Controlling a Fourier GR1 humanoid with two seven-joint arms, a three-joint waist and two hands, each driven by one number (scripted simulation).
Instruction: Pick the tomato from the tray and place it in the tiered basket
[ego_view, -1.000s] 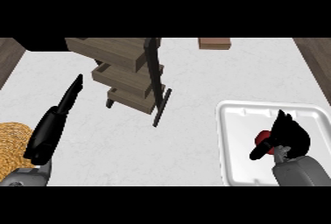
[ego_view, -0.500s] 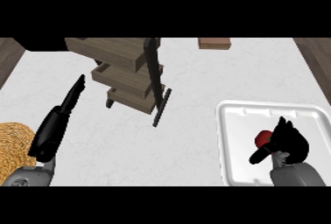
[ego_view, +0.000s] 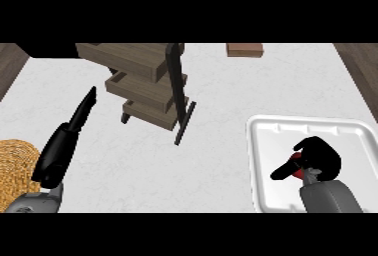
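No legible writing. The tomato (ego_view: 296, 165) sits on the white tray (ego_view: 266, 150) at lower right, mostly hidden by the right robot hand (ego_view: 319, 159) curled round it; orientation indeterminable. The left robot hand (ego_view: 66, 140), fingers straight, rests at left. The tiered basket (ego_view: 148, 80) stands upper centre on the worktop (ego_view: 221, 95).

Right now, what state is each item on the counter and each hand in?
Red tomato: in the tray, right hand curled round it, mostly hidden.
White tray: flat on the counter.
Wooden tiered basket: upright, no tomato in it.
Right hand: shut on the tomato.
Left hand: open, fingers straight, holding nothing.
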